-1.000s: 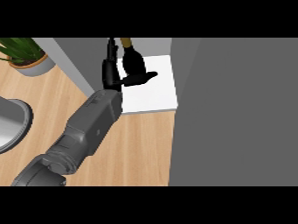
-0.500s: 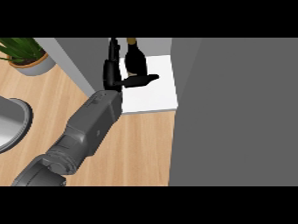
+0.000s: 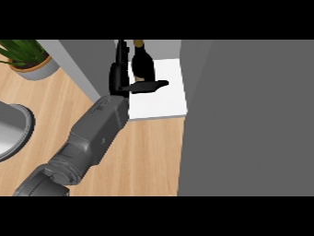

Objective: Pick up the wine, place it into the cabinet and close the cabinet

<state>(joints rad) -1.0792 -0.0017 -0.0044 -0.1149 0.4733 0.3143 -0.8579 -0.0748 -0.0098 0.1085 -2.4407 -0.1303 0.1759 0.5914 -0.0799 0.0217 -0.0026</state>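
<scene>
Dark gold-capped wine bottle stands on the white shelf of the grey cabinet.
Left hand fingers lie straight beside it, released; closing the cabinet remains.

The top of the dark glass wine bottle was cropped; its base was hidden by the black left hand.

Light is flat and even across the frame. The brightest patch is the white shelf at upper centre. The wood counter is evenly lit. The grey panel on the right is a uniform mid-tone. The black hand and bottle go near-silhouette against the white. Soft shading runs down the forearm.
</scene>
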